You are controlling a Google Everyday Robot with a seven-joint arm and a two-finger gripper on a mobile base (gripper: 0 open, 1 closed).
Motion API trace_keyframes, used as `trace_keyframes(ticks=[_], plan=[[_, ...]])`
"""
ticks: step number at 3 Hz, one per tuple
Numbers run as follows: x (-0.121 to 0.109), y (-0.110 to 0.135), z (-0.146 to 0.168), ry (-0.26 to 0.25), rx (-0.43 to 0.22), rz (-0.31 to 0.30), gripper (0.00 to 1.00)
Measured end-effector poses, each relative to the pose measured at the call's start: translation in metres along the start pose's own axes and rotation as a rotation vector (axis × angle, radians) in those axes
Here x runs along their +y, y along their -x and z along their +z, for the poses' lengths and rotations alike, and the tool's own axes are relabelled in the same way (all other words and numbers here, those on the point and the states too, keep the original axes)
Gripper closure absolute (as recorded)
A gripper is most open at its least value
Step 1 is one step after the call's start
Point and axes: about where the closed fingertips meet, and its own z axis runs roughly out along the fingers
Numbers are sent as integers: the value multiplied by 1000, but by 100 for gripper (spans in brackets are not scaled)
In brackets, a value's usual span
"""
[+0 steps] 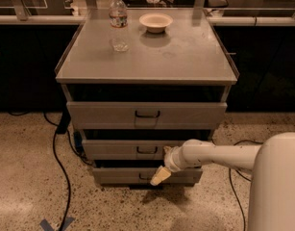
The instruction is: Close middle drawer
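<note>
The middle drawer [123, 149] is the second of three grey drawers in a metal cabinet. Its low flat front with a small dark loop handle [147, 150] sits almost in line with the drawers above and below. My white arm reaches in from the right. My gripper [159, 176] hangs just below and right of the middle drawer's handle, in front of the lowest drawer [118, 176]. A cream-coloured finger [157, 177] points down and left. The arm's wrist rests against the right part of the middle drawer's front.
The cabinet top [185, 57] holds a water bottle [118, 16] and a small bowl [156, 21]. The uppermost drawer [104, 115] has a taller front. Black cables [58, 153] trail on the speckled floor left of the cabinet, another cable [232, 177] lies to the right.
</note>
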Motion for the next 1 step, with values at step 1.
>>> trace_keyframes(ticks=[1], plan=[[0, 0, 0, 0, 0, 0, 0]])
